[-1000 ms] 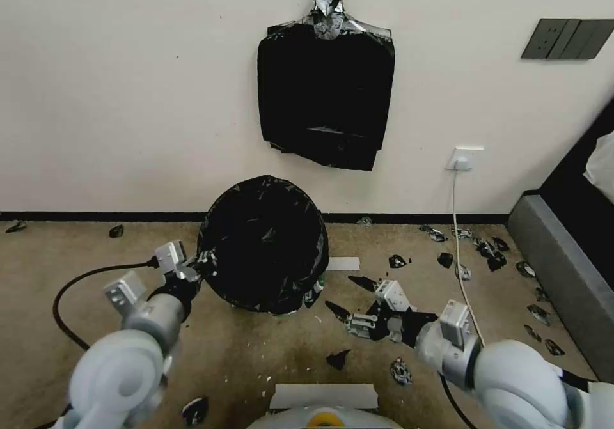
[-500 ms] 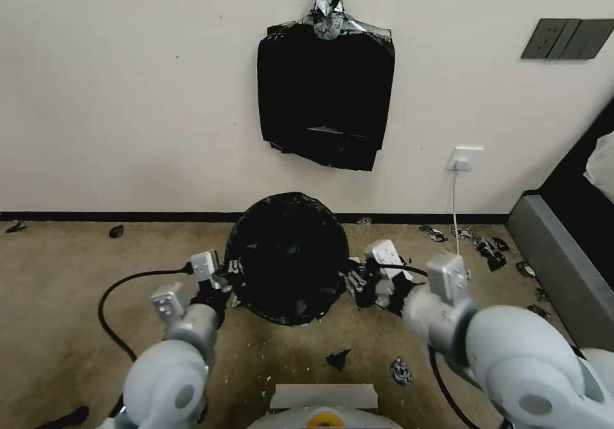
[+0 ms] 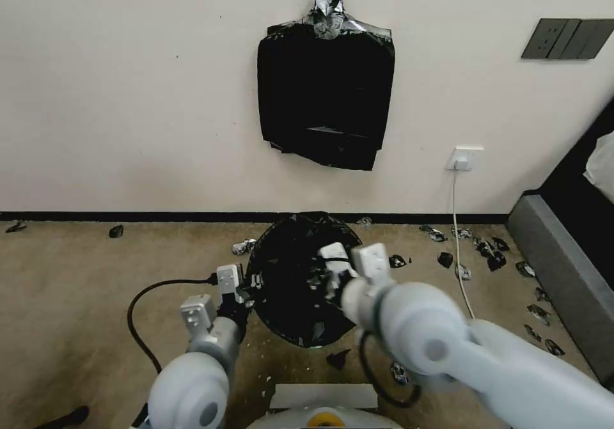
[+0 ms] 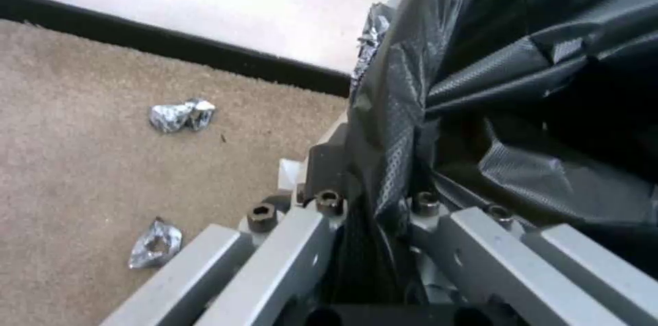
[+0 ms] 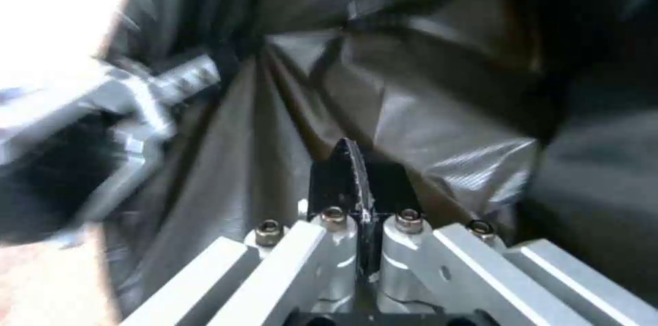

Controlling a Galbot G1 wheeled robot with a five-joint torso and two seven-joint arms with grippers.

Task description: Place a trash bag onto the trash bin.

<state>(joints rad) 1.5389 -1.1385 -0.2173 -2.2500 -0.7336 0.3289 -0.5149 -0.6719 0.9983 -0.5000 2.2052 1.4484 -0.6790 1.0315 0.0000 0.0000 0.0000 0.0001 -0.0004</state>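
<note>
Black crinkly film dominates the scene: the trash bag (image 3: 295,282) hangs open as a round mouth between our two arms, low over the tan carpet (image 3: 77,288) and near the baseboard, and it hides nearly all of the trash bin under it; by our reading the bag is already spread over the bin's round rim. Behind it on the wall hangs the flat bundle of bags (image 3: 326,93), untouched by us. Our left gripper (image 3: 246,288) is at the bag's left edge; its wrist view gives what the head view cannot, the fingers pressed together with a fold of film pinched between them (image 4: 373,197). Our right gripper (image 3: 323,279) reaches across the bag's mouth, and its wrist view shows the pads closed on what looks like a thin edge of film (image 5: 360,187), with bag folds all around. Smallest, silvery scraps (image 4: 182,115) lie on the carpet.
</note>
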